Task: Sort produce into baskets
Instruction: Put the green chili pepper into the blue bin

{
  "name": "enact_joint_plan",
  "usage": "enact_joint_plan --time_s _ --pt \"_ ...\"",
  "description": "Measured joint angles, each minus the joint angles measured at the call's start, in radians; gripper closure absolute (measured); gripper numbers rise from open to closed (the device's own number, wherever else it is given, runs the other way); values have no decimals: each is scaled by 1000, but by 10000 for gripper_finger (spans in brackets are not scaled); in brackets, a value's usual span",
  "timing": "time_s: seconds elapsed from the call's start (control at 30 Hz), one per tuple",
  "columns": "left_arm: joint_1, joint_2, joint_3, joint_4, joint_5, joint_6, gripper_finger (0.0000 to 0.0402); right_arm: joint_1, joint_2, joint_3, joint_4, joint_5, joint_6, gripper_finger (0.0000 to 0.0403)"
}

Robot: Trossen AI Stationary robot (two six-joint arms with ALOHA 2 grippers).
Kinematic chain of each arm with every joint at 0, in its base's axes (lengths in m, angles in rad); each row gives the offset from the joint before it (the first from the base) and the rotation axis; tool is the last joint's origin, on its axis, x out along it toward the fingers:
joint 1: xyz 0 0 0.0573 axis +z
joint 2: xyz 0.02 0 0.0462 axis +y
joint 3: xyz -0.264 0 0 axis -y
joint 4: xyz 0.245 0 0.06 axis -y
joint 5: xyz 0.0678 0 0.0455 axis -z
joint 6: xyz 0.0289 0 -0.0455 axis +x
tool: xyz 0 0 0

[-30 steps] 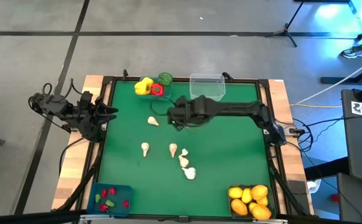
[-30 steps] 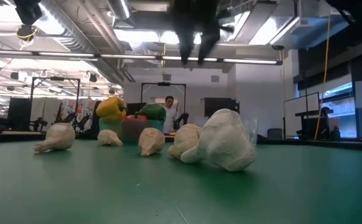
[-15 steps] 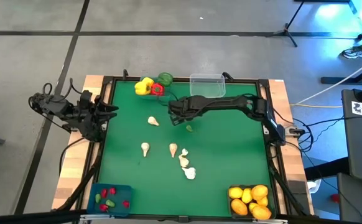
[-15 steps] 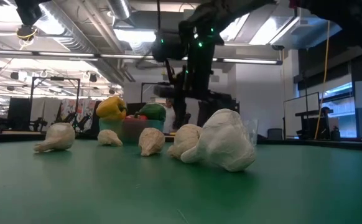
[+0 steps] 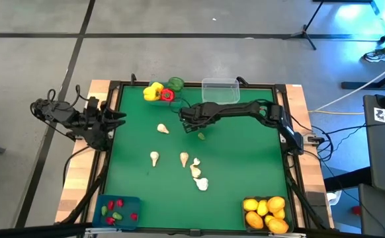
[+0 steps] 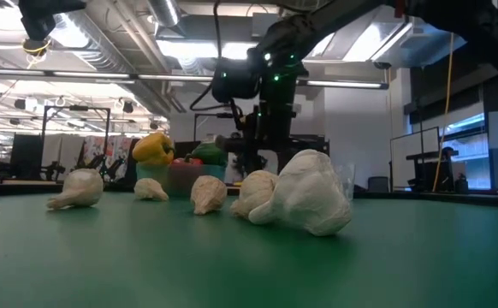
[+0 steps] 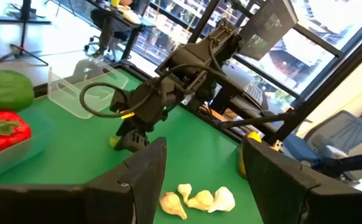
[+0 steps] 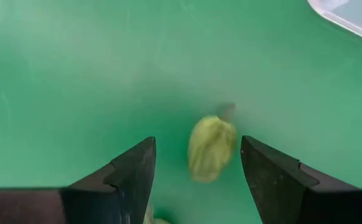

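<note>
The right gripper is held low over the green counter, its fingers spread wide with nothing held. A small green piece is seen lying on the counter between them. Garlic bulbs are scattered nearby. The left gripper is parked at the counter's left edge, fingers apart and empty.

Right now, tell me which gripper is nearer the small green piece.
Right. The right gripper hangs just over the green piece, fingers open. The left gripper waits at the table's left edge.
</note>
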Motion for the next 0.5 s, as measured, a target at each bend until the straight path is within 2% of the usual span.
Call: enact_joint_plan --time_s 0.37,0.5 --pt "0 0 0 0 -4 -3 194 1 51 5 7 -51 30 172" --pt "0 0 0 0 -4 -4 194 1 52 4 8 -54 33 203"
